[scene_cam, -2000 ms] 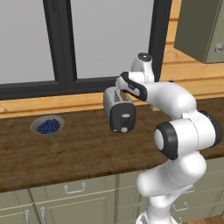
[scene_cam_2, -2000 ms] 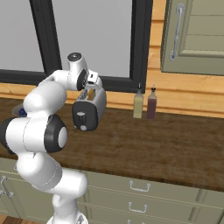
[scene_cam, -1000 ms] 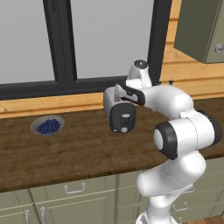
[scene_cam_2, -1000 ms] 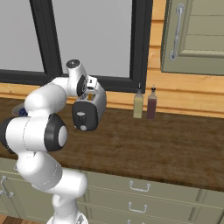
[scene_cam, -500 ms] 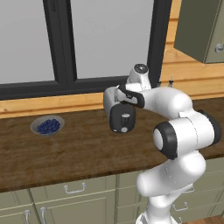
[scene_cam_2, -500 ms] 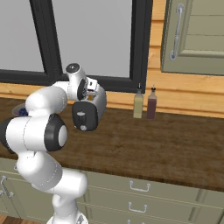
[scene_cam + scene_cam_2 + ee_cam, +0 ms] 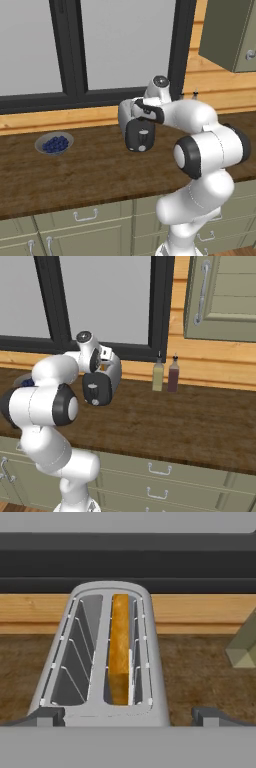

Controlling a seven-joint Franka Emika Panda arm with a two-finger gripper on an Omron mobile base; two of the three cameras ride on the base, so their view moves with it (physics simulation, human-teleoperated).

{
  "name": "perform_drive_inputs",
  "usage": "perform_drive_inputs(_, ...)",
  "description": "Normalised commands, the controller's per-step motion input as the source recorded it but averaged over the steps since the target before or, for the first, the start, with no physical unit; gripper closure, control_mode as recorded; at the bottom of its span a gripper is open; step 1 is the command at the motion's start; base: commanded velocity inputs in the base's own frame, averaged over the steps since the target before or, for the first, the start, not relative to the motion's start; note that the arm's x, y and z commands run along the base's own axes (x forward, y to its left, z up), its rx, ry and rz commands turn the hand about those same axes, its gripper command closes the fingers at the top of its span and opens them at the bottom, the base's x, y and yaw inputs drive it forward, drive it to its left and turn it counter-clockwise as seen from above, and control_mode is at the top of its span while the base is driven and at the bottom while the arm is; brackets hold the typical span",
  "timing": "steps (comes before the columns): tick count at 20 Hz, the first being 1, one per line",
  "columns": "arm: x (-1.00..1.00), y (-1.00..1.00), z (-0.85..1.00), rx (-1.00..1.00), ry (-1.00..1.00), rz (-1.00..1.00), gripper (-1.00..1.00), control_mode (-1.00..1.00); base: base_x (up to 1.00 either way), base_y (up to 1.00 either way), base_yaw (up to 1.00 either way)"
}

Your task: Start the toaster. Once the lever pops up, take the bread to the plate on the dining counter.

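end effector: your jaws stand wide, holding nothing, right above the toaster | bread: upright in its right-hand slot | toaster: on the wood surface below the window

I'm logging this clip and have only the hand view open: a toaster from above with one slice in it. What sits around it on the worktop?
Observer: A grey bowl of blue berries sits apart from the toaster, toward the arm's left, near the window.
Operator: Anything on the other side?
Observer: Two bottles stand side by side against the back wall, to the toaster's right.
Operator: What does the toaster's front look like?
Observer: A rounded black end panel faces the base, with a small grey tab and a pale round dial on it.
Operator: Where is the hand?
Observer: The gripper hangs right above the toaster's top, jaws wide, holding nothing; the bread sits in its slot.
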Motion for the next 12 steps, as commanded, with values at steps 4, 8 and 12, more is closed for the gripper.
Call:
perform_drive_inputs(4, 0.26, 0.01, 0.00, 0.00, 0.00, 0.00, -1.00, -1.00, 0.00, 0.00, 0.00)
perform_drive_inputs(8, 0.31, 0.05, 0.00, 0.00, 0.00, 0.00, -1.00, -1.00, 0.00, 0.00, 0.00)
perform_drive_inputs(12, 0.28, 0.08, 0.00, 0.00, 0.00, 0.00, -1.00, -1.00, 0.00, 0.00, 0.00)
